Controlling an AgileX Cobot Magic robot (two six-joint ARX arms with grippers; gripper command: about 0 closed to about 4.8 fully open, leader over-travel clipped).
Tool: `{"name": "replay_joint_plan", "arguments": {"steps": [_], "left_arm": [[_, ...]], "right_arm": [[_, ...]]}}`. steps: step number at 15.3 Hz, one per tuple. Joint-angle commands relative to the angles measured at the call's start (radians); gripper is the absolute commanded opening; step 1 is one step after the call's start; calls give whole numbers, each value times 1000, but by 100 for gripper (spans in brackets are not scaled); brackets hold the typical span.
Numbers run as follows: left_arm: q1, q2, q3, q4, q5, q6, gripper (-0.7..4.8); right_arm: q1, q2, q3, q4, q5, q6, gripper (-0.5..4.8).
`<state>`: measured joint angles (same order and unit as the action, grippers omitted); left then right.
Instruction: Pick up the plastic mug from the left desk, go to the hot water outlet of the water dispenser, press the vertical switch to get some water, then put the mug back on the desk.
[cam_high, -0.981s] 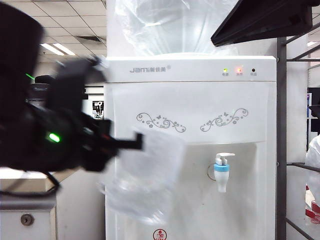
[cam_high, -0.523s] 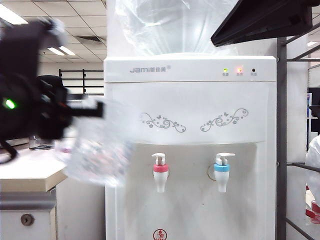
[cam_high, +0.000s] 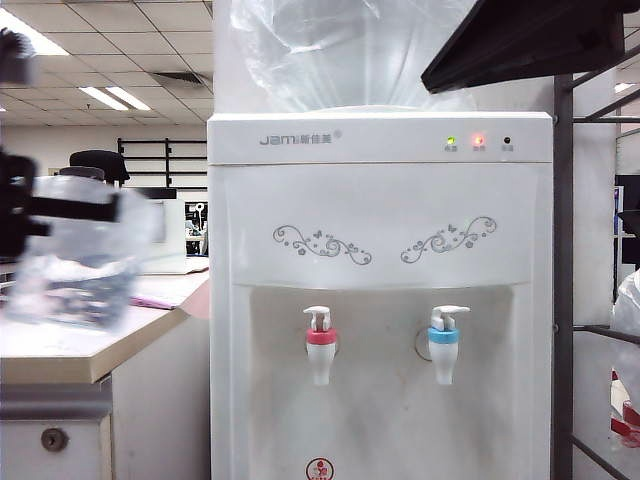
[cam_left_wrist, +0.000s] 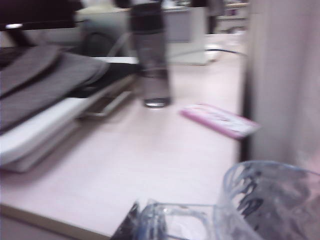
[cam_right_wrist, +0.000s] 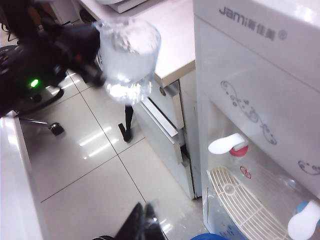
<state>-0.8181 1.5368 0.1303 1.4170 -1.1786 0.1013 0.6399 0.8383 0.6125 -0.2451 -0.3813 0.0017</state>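
Standing tall on the right is the dispenser (cam_high: 380, 300), white with grey swirls, 2 small lights lit near its top edge and a big clear bottle (cam_high: 350, 50) seated above. Beside it, on the left, sits the worktop (cam_high: 60, 350), cream on top with a grey edge and a round keyhole in the white front below. A dark bottle (cam_left_wrist: 150, 55) stands upright far back on that worktop, with a pink flat item (cam_left_wrist: 220, 120) lying near it.

Over the worktop's edge, well left of the dispenser, hangs the mug (cam_high: 75, 250), clear plastic and blurred, with liquid visible inside. The left gripper (cam_high: 60, 208) is clamped on the mug's upper part, its dark arm reaching in from the left border.

On the dispenser front, the red-collared tap (cam_high: 321, 345) and its white switch (cam_high: 318, 318) are untouched, with the blue-collared tap (cam_high: 443, 345) to their right.

The right gripper (cam_right_wrist: 145, 222), fingers pressed together and holding nothing, hovers above the tiled floor (cam_right_wrist: 90, 170) in front of the dispenser.
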Motion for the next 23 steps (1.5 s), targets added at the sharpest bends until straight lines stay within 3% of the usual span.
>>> {"name": "replay_joint_plan", "arguments": {"steps": [1, 2, 4, 5, 7, 11, 14, 23], "left_arm": [[153, -4, 13, 40, 84, -8, -5], [321, -3, 32, 39, 229, -8, -5], [462, -2, 57, 25, 384, -25, -5], [620, -1, 114, -69, 587, -104, -5], [737, 30, 214, -203, 753, -173, -6], [796, 223, 396, -199, 828, -161, -6], [806, 359, 475, -134, 828, -161, -6], [806, 402, 344, -96, 867, -135, -5]], "right_arm": [[0, -1, 3, 13, -3, -3, -5], [0, -1, 3, 13, -3, -3, -5], [0, -2, 3, 13, -2, -3, -5], [0, -1, 3, 13, -3, -3, -5], [0, -1, 3, 14, -2, -3, -5], [0, -1, 3, 14, -3, -3, -5], [0, -1, 3, 11, -3, -3, -5], [0, -1, 3, 10, -3, -3, -5]]}}
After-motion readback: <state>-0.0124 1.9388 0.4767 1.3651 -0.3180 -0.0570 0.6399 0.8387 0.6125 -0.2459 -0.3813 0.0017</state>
